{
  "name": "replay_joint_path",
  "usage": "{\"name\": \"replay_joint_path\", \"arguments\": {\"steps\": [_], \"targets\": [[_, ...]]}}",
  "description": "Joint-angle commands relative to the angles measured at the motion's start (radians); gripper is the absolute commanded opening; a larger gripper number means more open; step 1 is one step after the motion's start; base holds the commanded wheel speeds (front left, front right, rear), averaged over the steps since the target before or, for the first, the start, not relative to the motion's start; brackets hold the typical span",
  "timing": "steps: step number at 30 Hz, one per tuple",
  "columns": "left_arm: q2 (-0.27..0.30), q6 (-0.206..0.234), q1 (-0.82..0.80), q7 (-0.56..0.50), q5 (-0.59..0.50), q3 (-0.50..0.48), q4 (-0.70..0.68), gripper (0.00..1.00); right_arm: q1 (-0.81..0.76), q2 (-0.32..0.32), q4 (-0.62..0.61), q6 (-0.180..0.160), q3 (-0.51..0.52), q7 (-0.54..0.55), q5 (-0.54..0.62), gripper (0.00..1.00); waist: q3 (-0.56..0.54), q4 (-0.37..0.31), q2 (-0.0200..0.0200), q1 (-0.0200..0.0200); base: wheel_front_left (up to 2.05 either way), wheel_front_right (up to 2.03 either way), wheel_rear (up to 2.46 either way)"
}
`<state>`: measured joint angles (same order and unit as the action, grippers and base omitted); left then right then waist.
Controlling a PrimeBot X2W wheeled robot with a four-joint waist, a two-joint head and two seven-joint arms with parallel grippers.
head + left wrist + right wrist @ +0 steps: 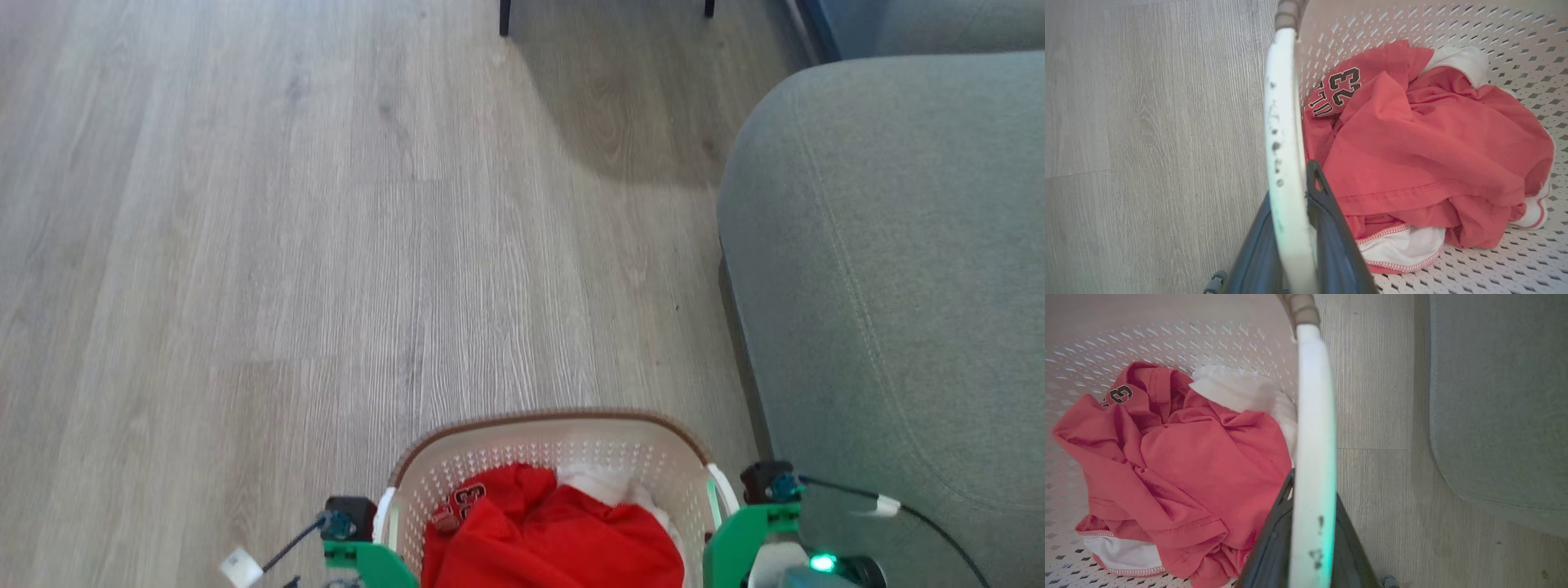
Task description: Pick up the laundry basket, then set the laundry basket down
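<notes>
Cream-white perforated plastic laundry basket [522, 457], brown woven-look rim, rounded corners, low centre in head view between both arms; left gripper [1290, 192] clamped on smooth white left handle [1284, 122]; right gripper [1312, 494] clamped on right handle [1314, 416]; crumpled red jersey [1412, 143] and white cloth [1241, 390] inside; grey fabric sofa [898, 286] just right; wood-grain plank floor [286, 245].

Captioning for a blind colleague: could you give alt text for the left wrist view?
The left gripper is shut on the white side handle of the laundry basket, a dark finger on either side. Inside lies a crumpled red shirt numbered 23; grey wood floor is beside the basket.
</notes>
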<state>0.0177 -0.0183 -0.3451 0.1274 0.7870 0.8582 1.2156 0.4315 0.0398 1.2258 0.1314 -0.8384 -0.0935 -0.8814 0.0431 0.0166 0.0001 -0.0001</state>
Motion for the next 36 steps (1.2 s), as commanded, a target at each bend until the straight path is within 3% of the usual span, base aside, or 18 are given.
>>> {"name": "replay_joint_path", "arguments": {"steps": [1,36], "targets": [[0.032,-0.002,-0.004,0.009,0.003,-0.016,0.002,0.0,-0.008,0.01,-0.004,-0.001,-0.014,-0.009,-0.004,0.0,-0.01,0.0,-0.0001,0.0001,0.0,0.0,0.0],[0.032,0.002,-0.016,0.027,0.075,0.074,0.026,0.0,0.006,0.01,0.012,-0.001,-0.144,-0.031,-0.128,0.0,-0.034,-0.006,-0.0001,0.0001,0.0,0.0,0.0]]}}
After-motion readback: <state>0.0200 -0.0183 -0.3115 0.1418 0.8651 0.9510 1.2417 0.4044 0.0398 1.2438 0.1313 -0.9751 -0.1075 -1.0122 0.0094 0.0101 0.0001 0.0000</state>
